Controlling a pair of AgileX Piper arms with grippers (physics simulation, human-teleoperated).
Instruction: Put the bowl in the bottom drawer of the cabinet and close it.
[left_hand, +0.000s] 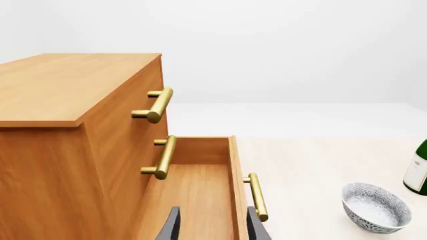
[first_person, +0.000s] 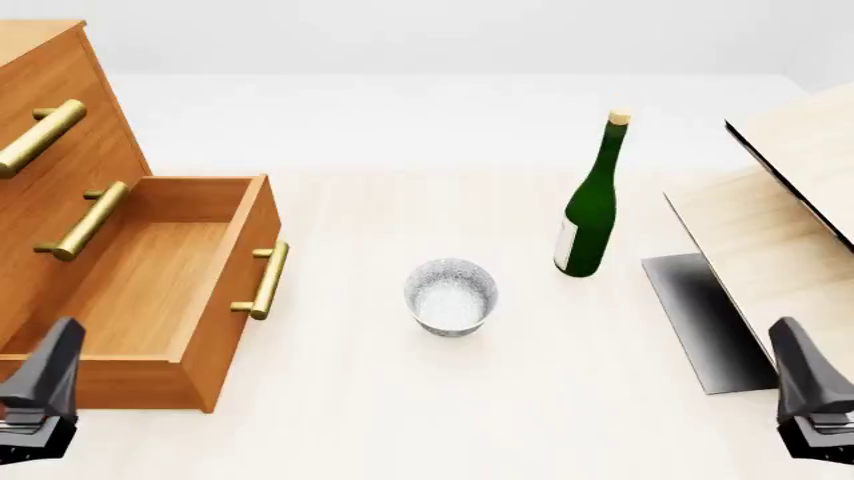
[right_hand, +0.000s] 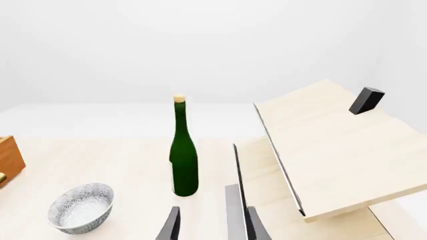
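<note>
Bowl (first_person: 451, 295): upright on table (first_person: 400, 420), between bottom drawer (first_person: 147, 290) and green bottle (first_person: 591, 205), untouched.
Bottom drawer: pulled out of cabinet (left_hand: 60, 125), empty.
Left gripper (left_hand: 213, 225): fingers parted, holding nothing.
Right gripper (right_hand: 210, 225): fingers parted, holding nothing.
Risk: bottle just beside bowl; careless reach could topple it.
Risk: smooth round rim; off-centre pinch may tip bowl.

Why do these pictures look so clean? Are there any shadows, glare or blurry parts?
Front view: everything sharp; the speckled white bowl and green glass bottle cast almost no shadow on the pale table. Left wrist view: soft gleam along the brass bar handles of the orange-brown wooden cabinet. Right wrist view: flat, even light, no blur.
</note>
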